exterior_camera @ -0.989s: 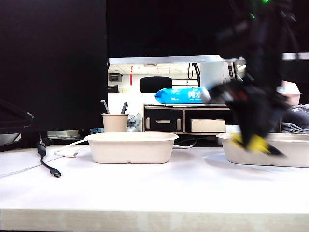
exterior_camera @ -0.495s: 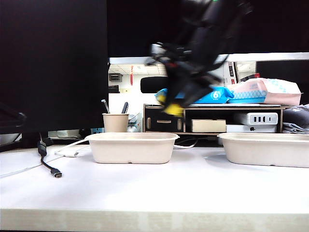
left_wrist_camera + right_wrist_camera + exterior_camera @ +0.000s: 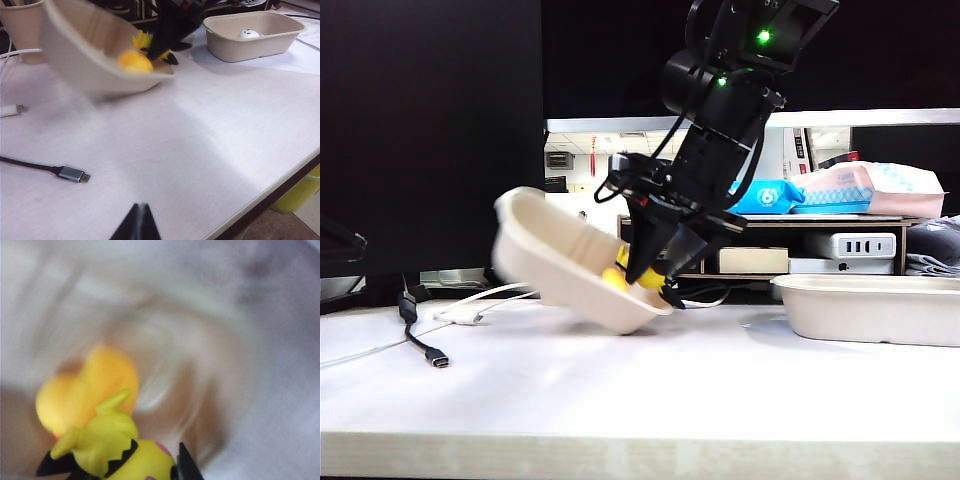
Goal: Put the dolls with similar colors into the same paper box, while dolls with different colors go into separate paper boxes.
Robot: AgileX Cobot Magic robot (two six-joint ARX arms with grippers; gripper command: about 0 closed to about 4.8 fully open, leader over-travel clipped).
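Observation:
The left paper box (image 3: 555, 262) is tipped, its left end raised off the table. My right gripper (image 3: 655, 272) reaches across into it, shut on the yellow figure (image 3: 122, 450) with a pink cheek; one black finger (image 3: 189, 467) shows beside the toy. The yellow duck (image 3: 92, 385) lies inside the same box, touching the figure, and also shows in the left wrist view as the duck (image 3: 135, 61). The right paper box (image 3: 870, 310) stands flat with a white egg-shaped doll (image 3: 248, 33) in it. My left gripper (image 3: 141, 207) hovers shut and empty over the table's near edge.
A black USB cable (image 3: 425, 350) and a white cable lie on the table at the left. A tan cup (image 3: 20, 25) stands behind the tipped box. A low shelf (image 3: 820, 255) with packets and a power strip runs behind the table.
My right arm swung from the right paper box across to the left one, carrying the yellow figure, and came down into it. The left paper box has tipped up at its left end.

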